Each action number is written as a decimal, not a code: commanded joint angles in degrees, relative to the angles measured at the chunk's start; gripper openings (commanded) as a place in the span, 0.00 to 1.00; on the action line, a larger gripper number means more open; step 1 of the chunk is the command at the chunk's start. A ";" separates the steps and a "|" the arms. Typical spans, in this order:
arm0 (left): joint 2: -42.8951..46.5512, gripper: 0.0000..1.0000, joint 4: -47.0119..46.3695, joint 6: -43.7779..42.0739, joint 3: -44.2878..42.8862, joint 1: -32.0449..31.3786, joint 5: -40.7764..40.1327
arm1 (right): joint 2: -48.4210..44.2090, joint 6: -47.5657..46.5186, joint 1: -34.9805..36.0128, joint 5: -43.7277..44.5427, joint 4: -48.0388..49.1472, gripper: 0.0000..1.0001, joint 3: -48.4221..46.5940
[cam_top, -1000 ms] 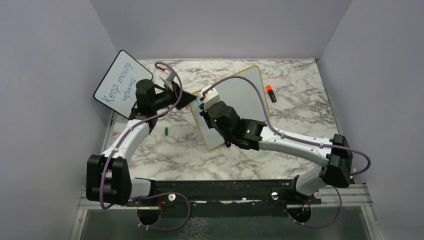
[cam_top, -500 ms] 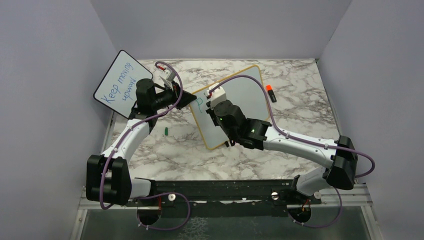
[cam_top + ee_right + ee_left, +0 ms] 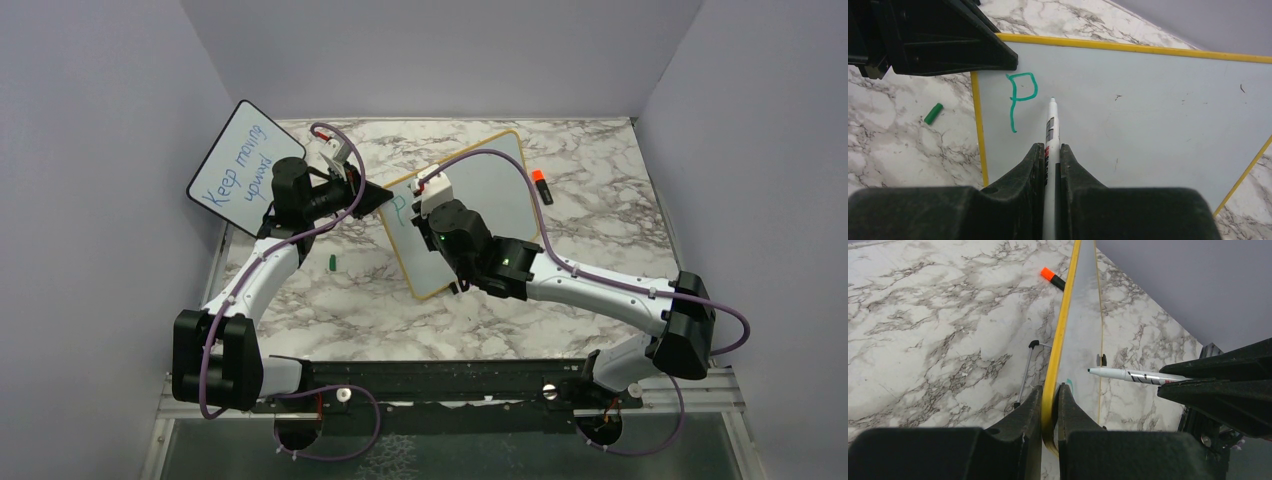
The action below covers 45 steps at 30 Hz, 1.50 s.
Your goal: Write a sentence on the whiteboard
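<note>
Left gripper [image 3: 1050, 396] was clamped shut on the yellow edge of the whiteboard [image 3: 490, 185], tilted up mid-table [image 3: 600, 190]. The right wrist view showed the sentence [image 3: 1021, 95] — one green P — just left of the tip of the marker [image 3: 1052, 117], which the right gripper [image 3: 1050, 152] pinched tight.

Table [image 3: 330, 300] — marble pattern, white with grey veins. Far left: small black-framed board [image 3: 235, 160], standing tilted, blue writing "Keep moving upward". Far right: black marker with orange cap [image 3: 541, 186], lying flat. Left of centre — green cap [image 3: 330, 263], lying alone.
</note>
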<state>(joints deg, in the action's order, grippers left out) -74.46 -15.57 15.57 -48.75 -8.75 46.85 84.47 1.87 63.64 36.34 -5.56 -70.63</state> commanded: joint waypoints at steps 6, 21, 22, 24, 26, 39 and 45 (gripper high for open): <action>-0.84 0.00 5.82 -4.23 0.75 -1.18 -1.76 | 0.65 -0.28 -0.34 -0.39 2.56 0.00 -0.01; -0.87 0.00 5.37 -4.04 0.76 -1.18 -1.02 | 2.77 0.16 -0.35 -1.37 2.77 0.00 -1.09; -0.89 0.00 5.33 -3.98 0.84 -1.18 -0.89 | 2.87 0.15 -0.35 -1.25 2.80 0.00 -1.09; -0.84 0.00 5.32 -4.02 0.79 -1.22 -0.88 | 3.18 0.11 -0.36 -1.01 2.76 0.00 -1.09; -0.82 0.00 5.29 -3.99 0.85 -1.27 -0.88 | 3.40 -0.02 -0.31 -1.36 2.61 0.00 -1.16; -0.87 0.00 5.37 -4.05 0.82 -1.27 -0.80 | 3.34 1.38 -0.31 -4.08 -1.86 0.00 -0.27; -0.89 0.00 5.38 -4.15 0.76 -1.27 -0.75 | 3.16 1.56 -0.33 -4.37 -3.64 0.00 0.35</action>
<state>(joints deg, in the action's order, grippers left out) -74.46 -15.40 15.31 -48.75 -8.75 46.87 87.00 2.57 63.64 33.45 -6.44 -70.65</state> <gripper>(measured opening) 0.123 0.167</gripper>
